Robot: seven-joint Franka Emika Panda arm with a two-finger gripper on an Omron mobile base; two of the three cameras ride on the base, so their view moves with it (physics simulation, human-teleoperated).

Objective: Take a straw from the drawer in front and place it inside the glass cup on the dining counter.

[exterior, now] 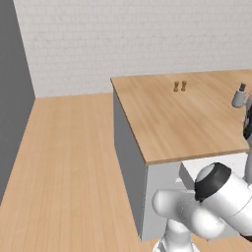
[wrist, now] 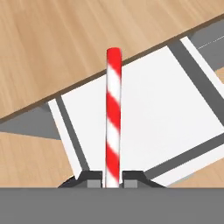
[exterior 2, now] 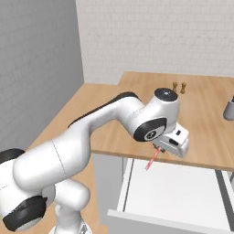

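In the hand view my gripper [wrist: 113, 178] is shut on the lower end of the straw [wrist: 113, 113], which is red with white stripes and stands straight out between the fingertips [wrist: 93, 176]. Behind it lies the open drawer [wrist: 166, 105] with its plain white inside. From the right base view the gripper [exterior 2: 158, 150] hangs just above the front edge of the dining counter [exterior 2: 201, 114], above the drawer [exterior 2: 183, 187]. The straw [exterior 2: 151, 161] slants down and to the left from it. The glass cup is out of view.
A grey dispenser bottle [exterior 2: 229, 109] stands at the counter's right edge, also seen as the bottle [exterior: 239, 96]. Two small brown shakers [exterior 2: 178, 87] sit far back on the wooden top [exterior: 182, 118]. Bare wooden floor [exterior: 64, 172] lies left of the island.
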